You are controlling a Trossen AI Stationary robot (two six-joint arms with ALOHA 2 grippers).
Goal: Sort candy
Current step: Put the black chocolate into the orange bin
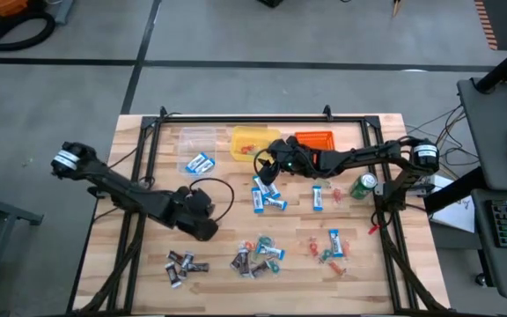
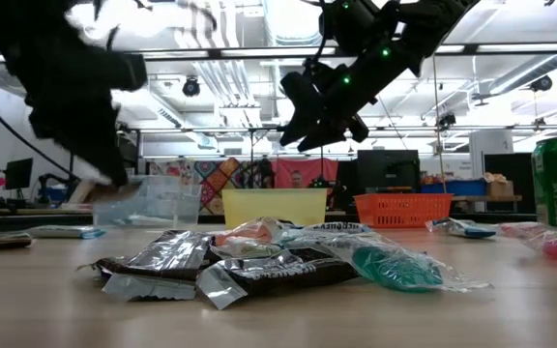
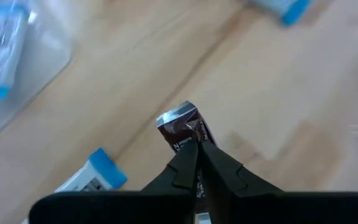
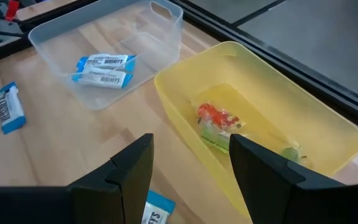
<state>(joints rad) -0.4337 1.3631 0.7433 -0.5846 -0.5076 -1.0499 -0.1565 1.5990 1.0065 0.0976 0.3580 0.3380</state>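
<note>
My left gripper [image 3: 195,148] is shut on a dark brown wrapped candy [image 3: 180,127] above the table's left middle; in the high view it shows as a dark mass [image 1: 206,229]. My right gripper [image 4: 191,168] stands open and holds nothing, above the table beside the yellow tub [image 4: 260,124], which holds red and green sweets. The clear tub [image 4: 104,43] holds two blue-and-white candies [image 4: 103,70]. More candy lies loose on the table: brown ones [image 1: 183,264], a mixed heap [image 1: 255,257] and blue-and-white ones [image 1: 267,195]. My left gripper pinches the dark brown candy between its two fingers, slanting down from above. The candy lies along the fingers, and its silver crimped end [image 3: 178,116] sticks out past the fingertips. It is lifted clear of the table.
An orange tub [image 1: 315,139] stands right of the yellow one at the far edge. A green can [image 1: 363,185] stands upright near the right arm. More mixed candy [image 1: 328,246] lies at the near right. A black frame [image 1: 236,117] borders the wooden table.
</note>
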